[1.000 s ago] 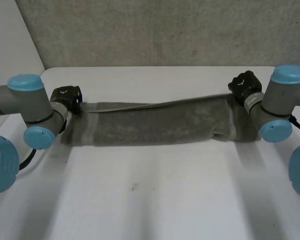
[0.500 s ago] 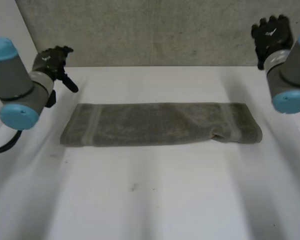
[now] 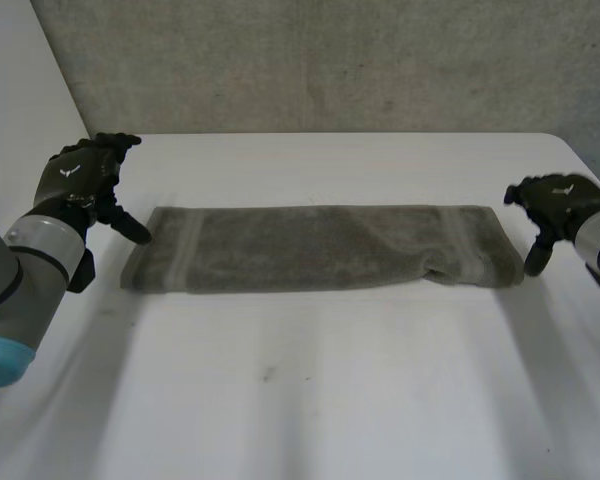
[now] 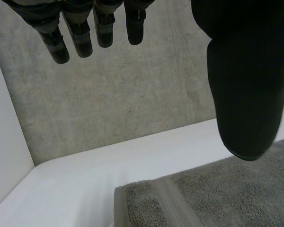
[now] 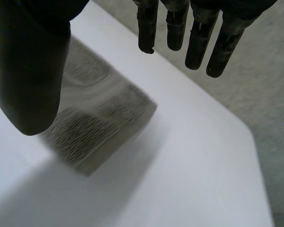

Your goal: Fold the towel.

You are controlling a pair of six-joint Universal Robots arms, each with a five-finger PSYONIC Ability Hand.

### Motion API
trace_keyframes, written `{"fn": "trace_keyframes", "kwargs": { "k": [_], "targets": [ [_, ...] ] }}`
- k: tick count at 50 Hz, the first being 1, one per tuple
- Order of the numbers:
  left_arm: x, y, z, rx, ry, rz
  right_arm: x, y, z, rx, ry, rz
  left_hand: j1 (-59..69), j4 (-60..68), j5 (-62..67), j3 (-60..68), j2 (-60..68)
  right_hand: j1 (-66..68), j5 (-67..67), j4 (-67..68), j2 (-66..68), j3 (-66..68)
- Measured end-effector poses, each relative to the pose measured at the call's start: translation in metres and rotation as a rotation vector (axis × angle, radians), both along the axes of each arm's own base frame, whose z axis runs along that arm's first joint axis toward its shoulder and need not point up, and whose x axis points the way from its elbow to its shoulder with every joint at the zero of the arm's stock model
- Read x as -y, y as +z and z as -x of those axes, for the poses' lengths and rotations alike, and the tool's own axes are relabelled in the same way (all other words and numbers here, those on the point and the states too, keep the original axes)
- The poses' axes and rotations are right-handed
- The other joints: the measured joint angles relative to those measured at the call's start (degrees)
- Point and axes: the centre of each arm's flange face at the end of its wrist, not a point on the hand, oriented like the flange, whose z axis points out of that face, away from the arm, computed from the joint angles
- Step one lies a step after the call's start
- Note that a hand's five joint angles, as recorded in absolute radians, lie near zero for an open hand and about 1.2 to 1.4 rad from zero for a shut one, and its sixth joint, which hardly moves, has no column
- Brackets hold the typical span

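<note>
A white table is backed by a rough grey wall. Across the table's middle the grey towel is laid flat, folded into a long strip. The left hand is held by the towel's left end and the right hand by its right end. Both are seen with fingers straight and spread from the thumb, and nothing is gripped.

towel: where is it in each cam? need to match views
Head view: the towel lies flat as a long strip between the left hand and the right hand.
Left wrist view: its banded end lies below the left hand's thumb.
Right wrist view: its other end lies under the right hand, beside the thumb.
Shared landmark: the white table under the towel.
</note>
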Motion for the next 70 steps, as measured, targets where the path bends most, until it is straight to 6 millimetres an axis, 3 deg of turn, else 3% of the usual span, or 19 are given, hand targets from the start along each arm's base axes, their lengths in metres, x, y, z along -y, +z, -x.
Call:
{"fn": "trace_keyframes", "kwargs": {
  "k": [10,15,19,21,27,33,37,41,42,44,47,48,49,54,57,63,66,68,70],
  "targets": [
    [-0.012,-0.007,0.007,0.032,-0.023,0.02,0.011,-0.059,-0.002,-0.021,0.036,0.018,0.0,0.0,0.0,0.0,0.0,5.87,6.01,6.33,6.38,6.29],
    [-0.018,-0.008,0.011,0.065,-0.037,0.024,0.018,-0.075,-0.001,-0.067,0.051,0.026,0.0,0.0,0.0,0.0,0.0,22.97,22.12,23.0,23.87,23.37],
    [-0.021,-0.007,0.013,0.074,-0.047,0.031,0.024,-0.082,0.002,-0.1,0.047,0.028,0.0,0.0,0.0,0.0,0.0,49.94,48.45,49.64,51.25,49.17],
    [-0.022,-0.005,0.014,0.074,-0.051,0.037,0.031,-0.081,0.007,-0.116,0.027,0.037,0.0,0.0,0.0,0.0,0.0,58.12,58.11,59.58,58.75,59.26],
    [-0.024,0.002,0.016,0.068,-0.056,0.058,0.05,-0.066,0.038,-0.171,-0.093,0.085,0.0,0.0,0.0,0.0,0.0,58.35,58.49,60.47,58.75,60.1],
    [-0.024,0.014,0.015,0.056,-0.054,0.094,0.073,-0.027,0.082,-0.317,-0.215,0.204,0.0,0.0,0.0,0.0,0.0,58.4,58.49,60.47,58.75,60.1],
    [-0.022,0.026,0.015,0.048,-0.052,0.13,0.085,0.0,0.085,-0.436,-0.21,0.301,0.0,0.0,0.0,0.0,-0.01,58.63,58.49,60.47,58.76,60.1],
    [-0.02,0.04,0.017,0.037,-0.054,0.171,0.084,0.021,0.045,-0.473,-0.12,0.4,0.0,0.0,0.0,0.0,-0.01,58.76,58.49,60.47,58.75,60.1],
    [-0.018,0.048,0.019,0.031,-0.056,0.194,0.079,0.028,0.015,-0.468,-0.057,0.442,0.0,0.0,0.0,0.0,-0.01,58.76,58.49,60.47,58.84,60.1],
    [-0.017,0.059,0.021,0.022,-0.062,0.22,0.067,0.033,-0.024,-0.452,0.029,0.488,0.0,0.0,0.0,0.0,-0.01,58.76,58.49,60.47,59.01,60.1],
    [-0.016,0.078,0.028,0.007,-0.077,0.258,0.031,0.033,-0.103,-0.406,0.216,0.552,0.0,0.0,0.0,0.0,-0.01,58.76,58.49,60.47,59.02,60.1],
    [-0.016,0.081,0.029,0.005,-0.08,0.263,0.023,0.031,-0.116,-0.397,0.252,0.56,0.0,0.0,0.0,0.0,-0.01,58.76,58.49,60.47,59.02,60.1],
    [-0.016,0.087,0.032,0.001,-0.085,0.272,0.004,0.025,-0.145,-0.376,0.332,0.574,0.0,0.0,0.0,0.0,-0.01,58.76,58.49,60.47,59.02,60.1],
    [-0.013,0.105,0.043,-0.01,-0.088,0.273,-0.073,-0.014,-0.23,-0.321,0.617,0.571,0.0,0.0,0.0,0.0,-0.02,58.76,58.49,60.47,59.02,60.1],
    [-0.011,0.109,0.05,-0.012,-0.083,0.257,-0.112,-0.046,-0.258,-0.326,0.749,0.543,0.0,0.0,0.0,0.0,-0.02,58.76,58.49,60.47,59.02,60.1],
    [-0.008,0.104,0.06,0.0,-0.086,0.211,-0.15,-0.086,-0.272,-0.378,0.88,0.504,0.0,0.0,0.0,0.0,-0.04,58.66,58.49,60.47,58.93,60.0],
    [-0.007,0.099,0.062,0.009,-0.089,0.193,-0.154,-0.09,-0.27,-0.392,0.892,0.497,0.0,0.0,0.0,0.0,-0.04,45.37,43.98,46.2,45.05,46.17],
    [-0.007,0.093,0.063,0.017,-0.091,0.176,-0.154,-0.084,-0.265,-0.398,0.882,0.494,0.0,0.0,0.0,0.0,-0.04,20.45,18.47,21.65,19.85,21.65],
    [-0.006,0.088,0.064,0.024,-0.093,0.162,-0.15,-0.076,-0.259,-0.396,0.862,0.494,0.0,0.0,0.0,0.0,-0.04,4.26,2.06,5.98,3.59,5.0]
  ]
}}
